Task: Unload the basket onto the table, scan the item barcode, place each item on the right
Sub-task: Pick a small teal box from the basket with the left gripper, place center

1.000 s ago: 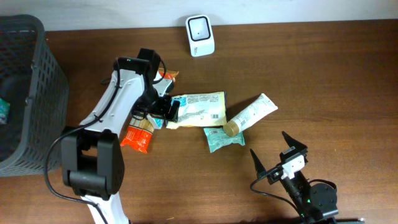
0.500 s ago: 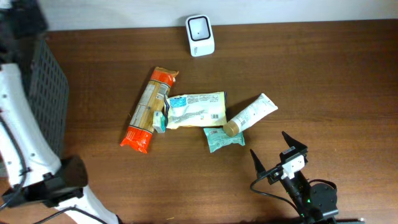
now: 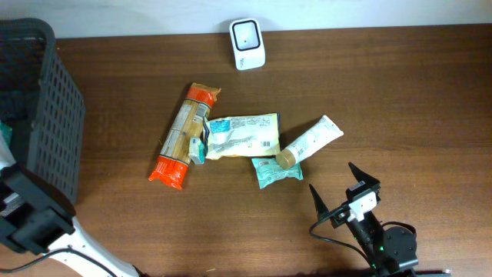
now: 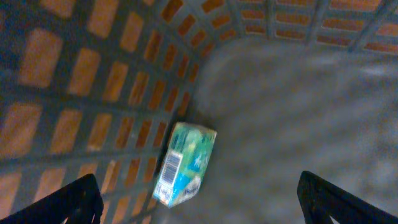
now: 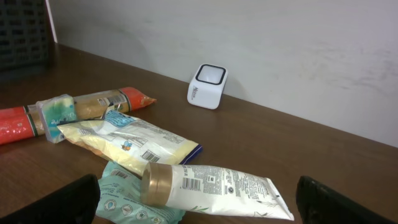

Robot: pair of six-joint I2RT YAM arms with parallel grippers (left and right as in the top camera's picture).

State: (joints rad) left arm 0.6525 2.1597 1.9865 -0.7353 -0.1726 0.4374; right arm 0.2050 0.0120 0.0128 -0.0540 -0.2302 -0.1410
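Now that its arm has left the table, the left tool [image 4: 198,194] gapes empty above the basket [image 4: 124,81].

Setting: mock shop checkout on a lab bench
Evidence: white barcode scanner [image 3: 247,34] by plain wall; packaged groceries [image 3: 242,136] on wooden table [image 3: 400,100]; dark plastic basket [image 3: 38,108]

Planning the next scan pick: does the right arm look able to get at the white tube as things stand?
Probably yes. The right hand is open, and the white tube lies just ahead of it on the table, on top of the pile's edge with bare wood between them.
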